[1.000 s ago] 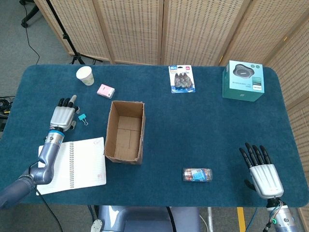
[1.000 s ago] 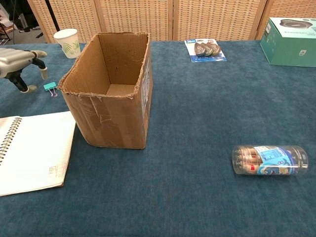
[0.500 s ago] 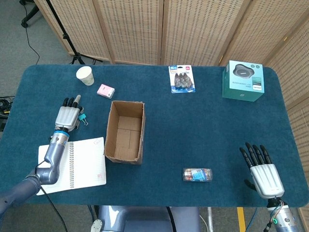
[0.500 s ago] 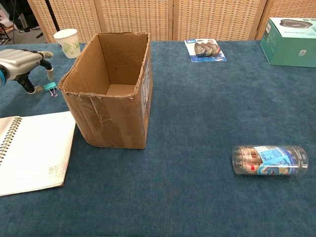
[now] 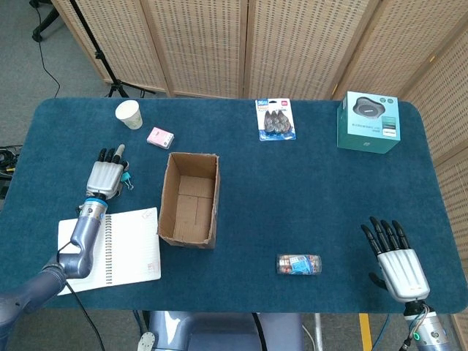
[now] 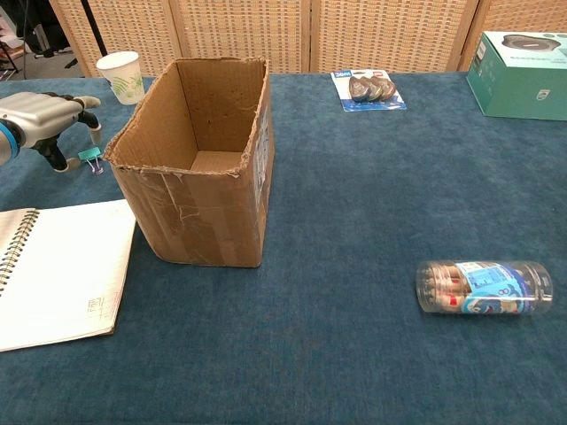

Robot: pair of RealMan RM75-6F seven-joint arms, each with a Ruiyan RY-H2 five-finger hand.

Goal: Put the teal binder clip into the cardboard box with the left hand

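Woven wicker screens [image 5: 219,44] back a blue-carpeted table [image 5: 307,190]. Near its left edge, the left hand [image 5: 103,178] is right beside the small teal binder clip [image 6: 89,156], fingers spread, grasping nothing. The right hand [image 5: 397,263] hovers released at the front right corner.

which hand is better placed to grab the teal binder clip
Left. The left hand is just left of the teal binder clip, beside the cardboard box. The right hand hovers far across the table.
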